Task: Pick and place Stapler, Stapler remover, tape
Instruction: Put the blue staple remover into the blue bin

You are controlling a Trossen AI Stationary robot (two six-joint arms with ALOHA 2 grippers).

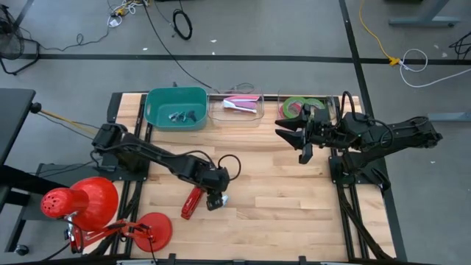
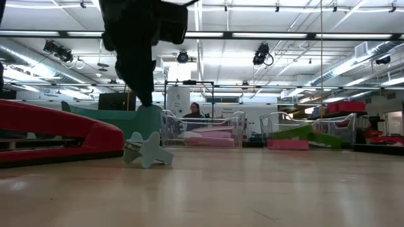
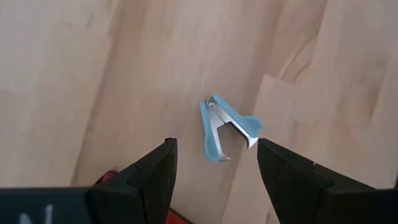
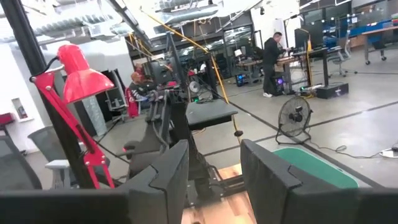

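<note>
A blue staple remover (image 3: 227,127) lies on the wooden table (image 1: 280,191), jaws open, just right of the red stapler (image 1: 193,202). My left gripper (image 3: 217,163) hangs open above the remover, pointing steeply down, one finger on each side of it and clear of it; in the low view the gripper (image 2: 140,88) ends above the remover (image 2: 148,150). The stapler (image 2: 57,135) lies flat on the table. Green tape (image 1: 298,107) lies in a clear container at the far right. My right gripper (image 1: 302,136) is held high and level, open, with nothing between its fingers (image 4: 168,177).
A teal bin (image 1: 176,108) with small staple removers stands at the far edge. Beside it a clear container (image 1: 237,107) holds pink items. A red desk lamp (image 1: 81,202) stands at the near left corner. Bare wood spreads right of the stapler.
</note>
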